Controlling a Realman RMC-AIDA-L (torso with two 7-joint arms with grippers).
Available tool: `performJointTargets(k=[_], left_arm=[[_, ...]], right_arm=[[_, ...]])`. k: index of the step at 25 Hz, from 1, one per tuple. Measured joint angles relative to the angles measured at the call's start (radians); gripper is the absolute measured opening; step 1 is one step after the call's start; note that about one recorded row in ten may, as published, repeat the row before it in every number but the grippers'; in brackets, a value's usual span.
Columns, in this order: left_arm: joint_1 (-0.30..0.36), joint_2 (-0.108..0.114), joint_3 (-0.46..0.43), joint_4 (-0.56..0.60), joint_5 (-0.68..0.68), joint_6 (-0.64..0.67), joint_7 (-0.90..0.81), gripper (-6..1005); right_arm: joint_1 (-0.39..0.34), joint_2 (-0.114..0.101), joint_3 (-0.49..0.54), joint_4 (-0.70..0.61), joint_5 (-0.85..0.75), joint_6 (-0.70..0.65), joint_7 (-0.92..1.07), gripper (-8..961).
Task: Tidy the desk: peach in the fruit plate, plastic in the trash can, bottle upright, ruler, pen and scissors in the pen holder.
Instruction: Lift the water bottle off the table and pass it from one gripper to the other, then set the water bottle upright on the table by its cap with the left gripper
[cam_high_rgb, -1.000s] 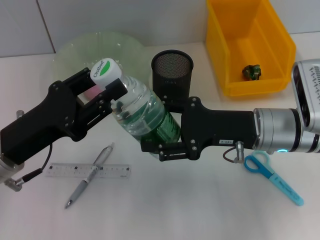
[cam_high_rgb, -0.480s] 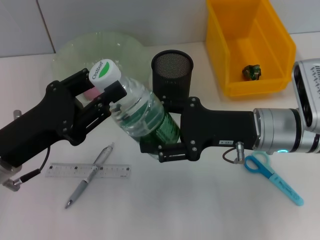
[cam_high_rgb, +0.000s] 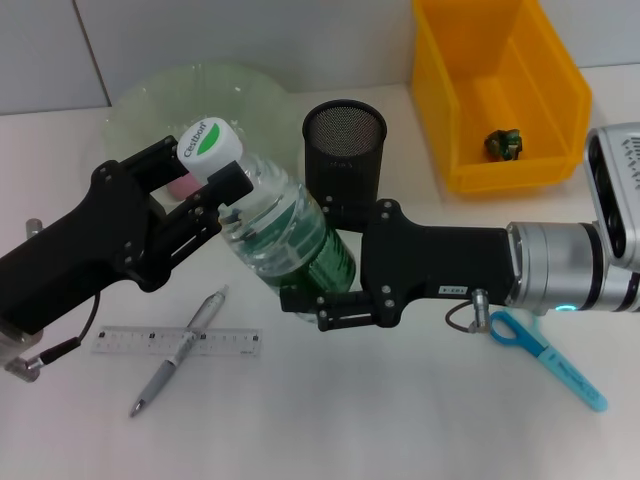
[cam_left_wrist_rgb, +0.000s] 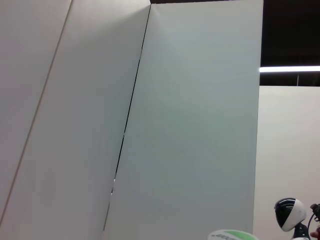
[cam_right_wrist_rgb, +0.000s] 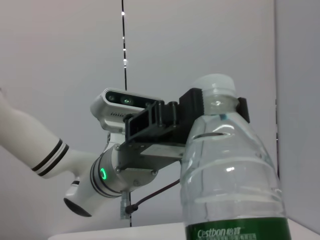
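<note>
A clear water bottle (cam_high_rgb: 285, 225) with a green label and white cap (cam_high_rgb: 208, 141) hangs tilted above the desk, cap up and to the left. My left gripper (cam_high_rgb: 216, 186) is shut on its neck, and my right gripper (cam_high_rgb: 322, 296) is shut on its lower body. The right wrist view shows the bottle (cam_right_wrist_rgb: 232, 185) with the left gripper (cam_right_wrist_rgb: 200, 114) at its neck. A pink peach (cam_high_rgb: 183, 187) peeks through the left gripper over the green fruit plate (cam_high_rgb: 250, 92). On the desk lie a ruler (cam_high_rgb: 125, 341), a pen (cam_high_rgb: 183, 349) across it, and blue scissors (cam_high_rgb: 548, 356). The black mesh pen holder (cam_high_rgb: 344, 150) stands behind.
A yellow bin (cam_high_rgb: 560, 95) at the back right holds a dark crumpled scrap of plastic (cam_high_rgb: 503, 142). The pen holder stands close behind the bottle and my right arm. White desk surface shows in front of both arms.
The bottle's lower end and my right gripper have shifted slightly toward the desk's front. The left gripper has barely moved.
</note>
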Motion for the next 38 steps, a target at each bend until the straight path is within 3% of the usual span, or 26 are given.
performJointTargets(k=[30, 38], left_arm=[[0.000, 0.000, 0.009, 0.000, 0.002, -0.009, 0.000, 430], [-0.001, 0.000, 0.009, 0.002, 0.002, -0.037, 0.002, 430]], right_arm=[[-0.034, -0.006, -0.032, -0.062, -0.011, -0.041, 0.056, 825], [-0.087, -0.008, -0.023, -0.135, -0.004, -0.043, 0.095, 824]])
